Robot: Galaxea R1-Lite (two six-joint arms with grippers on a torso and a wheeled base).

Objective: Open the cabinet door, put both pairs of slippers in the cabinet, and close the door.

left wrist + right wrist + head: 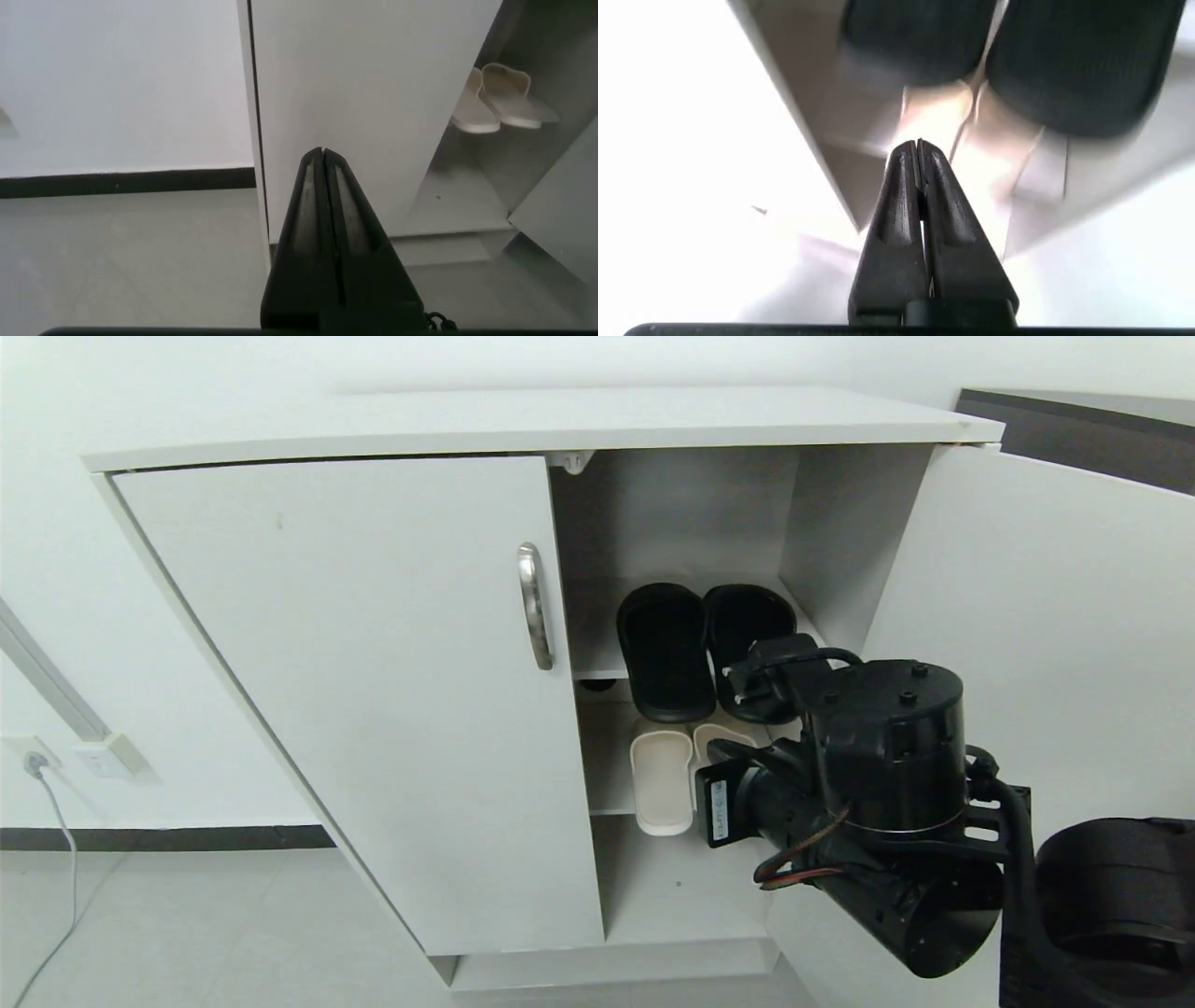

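Note:
The white cabinet (560, 420) has its right door (1046, 616) swung open and its left door (355, 691) closed. A pair of black slippers (700, 649) lies on the upper shelf. A pair of cream slippers (661, 779) lies on the shelf below, heels out. My right arm (868, 775) hangs in front of the open compartment. My right gripper (918, 145) is shut and empty, close before the cream slippers (971, 121), with the black slippers (1083, 56) beyond. My left gripper (322, 151) is shut and empty, low before the closed door, with the cream slippers (505, 98) off to one side.
The closed door carries a metal handle (534, 607) at its inner edge. A wall socket with a cable (33, 761) sits low on the wall at the left. Grey tiled floor (187, 933) spreads in front of the cabinet.

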